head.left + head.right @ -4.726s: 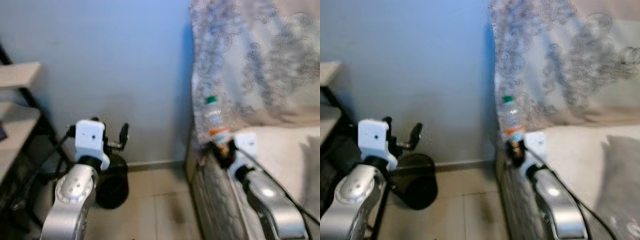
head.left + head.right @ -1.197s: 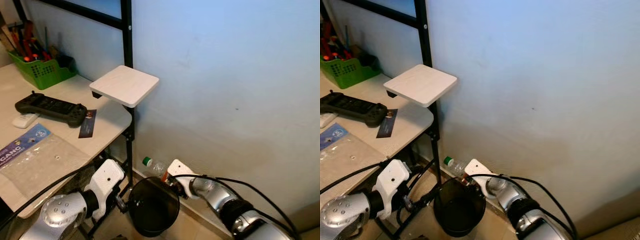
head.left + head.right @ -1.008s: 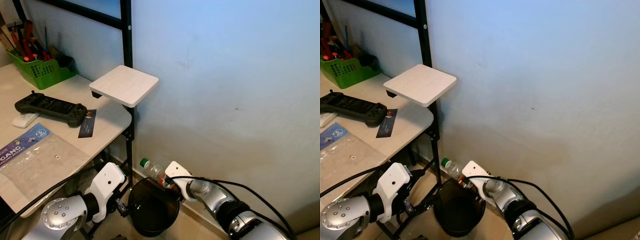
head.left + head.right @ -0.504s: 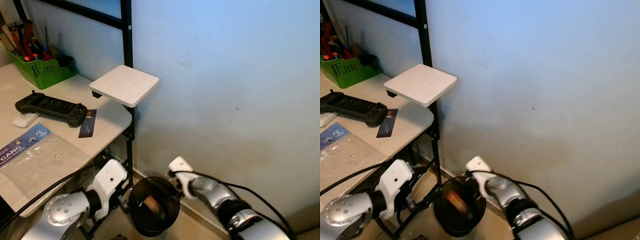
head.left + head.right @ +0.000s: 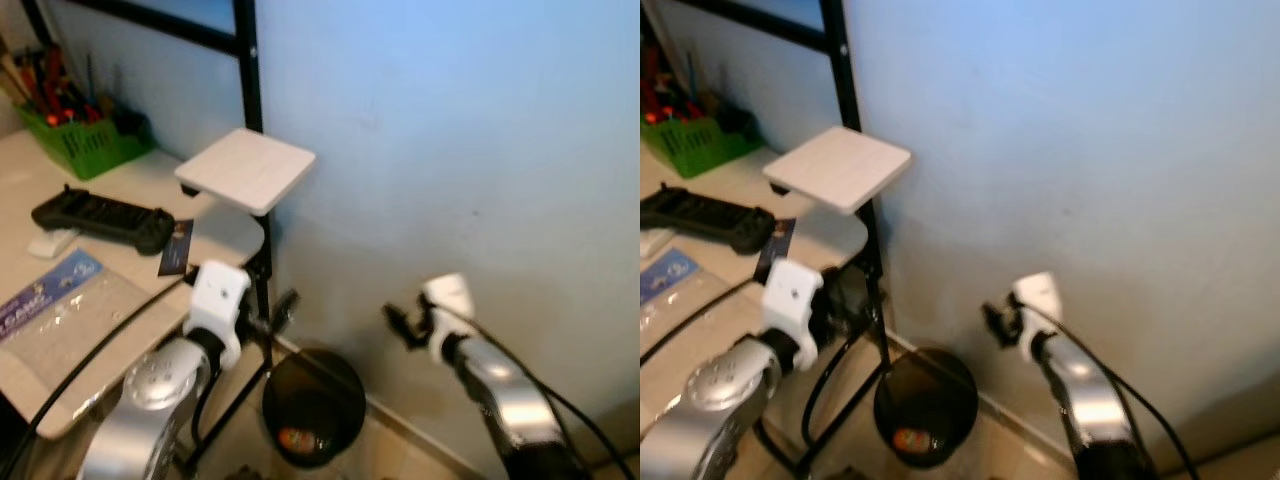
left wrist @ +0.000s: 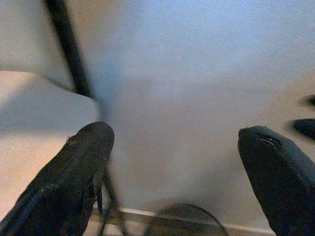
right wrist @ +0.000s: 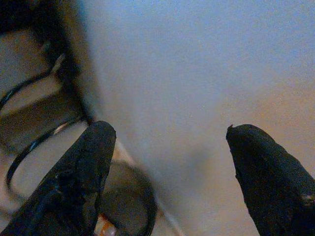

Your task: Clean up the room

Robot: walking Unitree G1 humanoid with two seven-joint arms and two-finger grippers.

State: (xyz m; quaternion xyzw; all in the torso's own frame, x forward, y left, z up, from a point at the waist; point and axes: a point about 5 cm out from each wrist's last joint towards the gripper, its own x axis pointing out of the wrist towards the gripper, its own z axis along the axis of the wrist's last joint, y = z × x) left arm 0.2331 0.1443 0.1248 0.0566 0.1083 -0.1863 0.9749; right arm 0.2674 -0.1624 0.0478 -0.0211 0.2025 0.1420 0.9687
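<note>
Hovering spread wide and gripping nothing, right claw [image 5: 398, 322], matte black fingers [image 7: 74, 182] gaping before a smooth pale wall [image 5: 450, 120]. Likewise gaping empty, left claw [image 5: 283, 303] beside a thin black metal frame post [image 5: 250, 120]. Lying well below and between both claws, bottle [image 5: 296, 438], orange label showing, inside a round glossy black bin [image 5: 345, 375] on the floor. Bearing a dark controller [image 5: 100, 216], pale wood-grain table [image 5: 150, 180].

Orange item [image 5: 296, 438] in bin [image 5: 345, 375] blurred, perhaps bottle.
</note>
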